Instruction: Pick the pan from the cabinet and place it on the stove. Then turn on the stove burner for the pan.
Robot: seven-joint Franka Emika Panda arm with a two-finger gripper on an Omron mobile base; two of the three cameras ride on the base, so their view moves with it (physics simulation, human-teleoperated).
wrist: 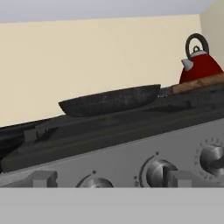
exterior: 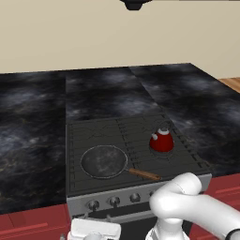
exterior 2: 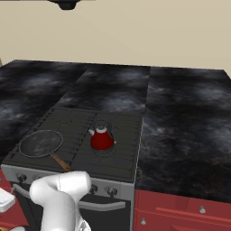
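The dark speckled pan [exterior: 103, 161] [exterior 2: 41, 143] [wrist: 111, 99] lies flat on the stove's [exterior: 108, 129] front-left stove burner [exterior: 78, 176]. Its brown wooden handle [exterior: 144, 175] points to the right, toward the front edge. My gripper [wrist: 111, 180] is low in front of the steel knob panel, open, with nothing between its fingertips [wrist: 43, 178]. It looks straight at the left knobs [wrist: 155, 173]; the pan sits above and beyond it. The cabinet is out of view.
A small red kettle [exterior: 162, 140] [exterior 2: 102, 139] [wrist: 199, 65] stands on the burner to the right of the pan. Dark marble counters [exterior: 28, 136] [exterior 2: 185, 131] flank the stove. Red base drawers [exterior 2: 180, 212] sit below on the right.
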